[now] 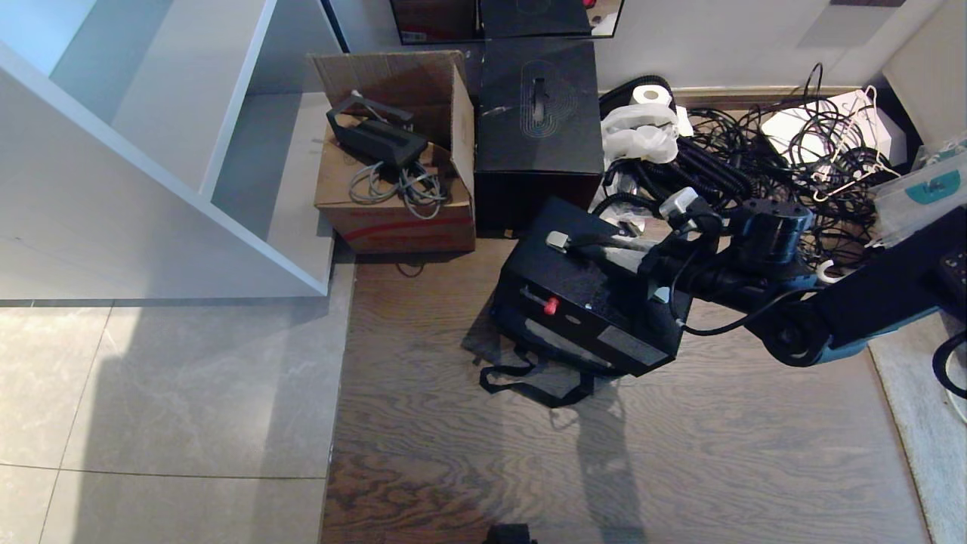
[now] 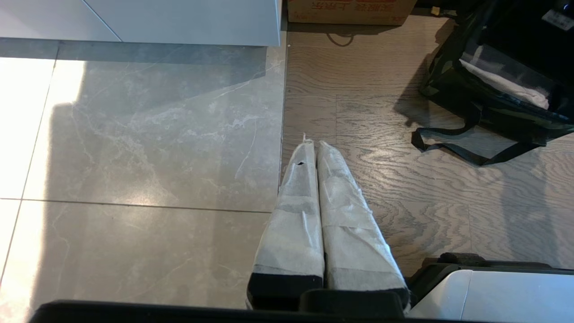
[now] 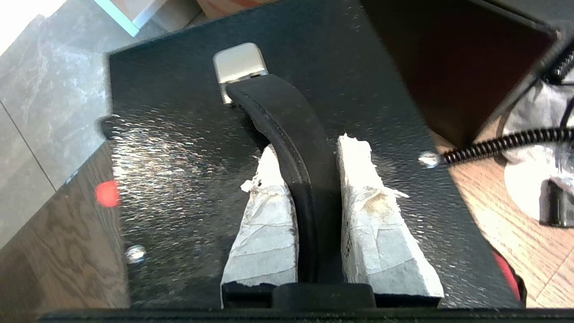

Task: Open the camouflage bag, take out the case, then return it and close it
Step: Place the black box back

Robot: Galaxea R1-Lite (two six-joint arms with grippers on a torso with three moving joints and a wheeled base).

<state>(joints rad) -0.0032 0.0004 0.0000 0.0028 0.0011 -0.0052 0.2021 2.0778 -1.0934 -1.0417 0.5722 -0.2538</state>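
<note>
Daylight falls bright across the pale grey marble floor tiles (image 2: 134,148), glaring white at their far-left edge; long soft shadows stripe the brown wood-grain floorboards (image 1: 604,453) beside them; the small red latch (image 3: 107,194) blurs.

Right arm reaches in from right edge of head view, wrist bent toward frame centre. Right gripper (image 3: 307,179) clamps its taped fingers (image 3: 264,224) on a black handle. Left gripper (image 2: 312,143) hangs low, fingers pressed together.
</note>
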